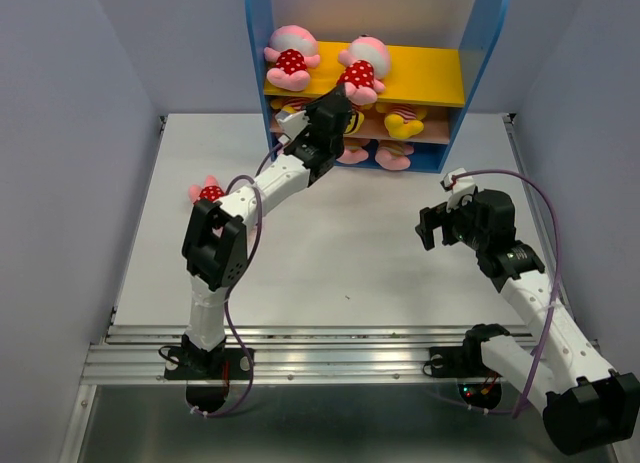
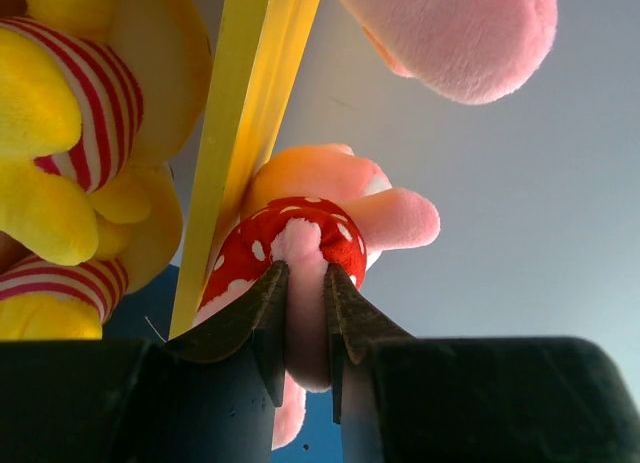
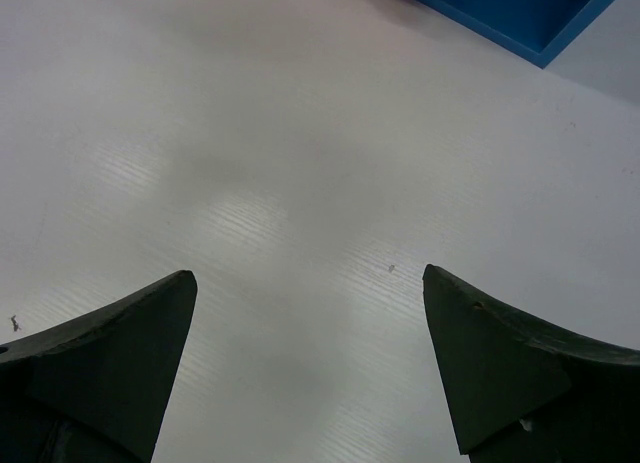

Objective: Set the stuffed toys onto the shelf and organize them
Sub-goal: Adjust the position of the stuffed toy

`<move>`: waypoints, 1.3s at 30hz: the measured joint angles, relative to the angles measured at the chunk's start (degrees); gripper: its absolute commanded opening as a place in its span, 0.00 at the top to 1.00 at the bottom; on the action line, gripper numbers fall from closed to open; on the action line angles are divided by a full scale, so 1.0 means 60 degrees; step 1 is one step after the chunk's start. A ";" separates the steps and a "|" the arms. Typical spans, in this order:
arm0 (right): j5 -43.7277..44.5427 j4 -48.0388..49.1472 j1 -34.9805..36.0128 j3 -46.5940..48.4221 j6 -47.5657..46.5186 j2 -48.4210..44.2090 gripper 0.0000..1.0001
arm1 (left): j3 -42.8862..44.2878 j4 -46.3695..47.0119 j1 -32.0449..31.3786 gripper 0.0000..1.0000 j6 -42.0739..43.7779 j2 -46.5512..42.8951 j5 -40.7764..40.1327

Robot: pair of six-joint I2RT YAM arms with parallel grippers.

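The shelf point(image 1: 257, 43) stands at the back, and two pink pigs in red dotted outfits sit on its yellow upper board point(image 1: 430, 78): one on the left point(image 1: 290, 58), one in the middle point(image 1: 360, 68). My left gripper point(image 1: 343, 95) is at the board's front edge, shut on the middle pig. In the left wrist view the gripper point(image 2: 305, 283) pinches a pink limb of that pig point(image 2: 300, 233) beside the yellow board point(image 2: 245, 133). Yellow bears point(image 1: 405, 118) sit on the middle board and pink pigs point(image 1: 392, 158) on the base. Another dotted pig point(image 1: 207, 192) lies on the table. My right gripper point(image 1: 432, 228) is open and empty.
A yellow bear in a red-striped shirt point(image 2: 80, 133) fills the left of the left wrist view. In the right wrist view the open gripper point(image 3: 310, 293) hangs over white table, with the shelf's blue base corner point(image 3: 520, 18) at top right. Grey walls enclose the table.
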 measured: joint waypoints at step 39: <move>0.0000 0.0004 -0.0153 -0.0157 -0.0004 0.0015 0.00 | -0.1967 0.2051 -0.0120 0.01 0.0142 -0.0652 -0.0237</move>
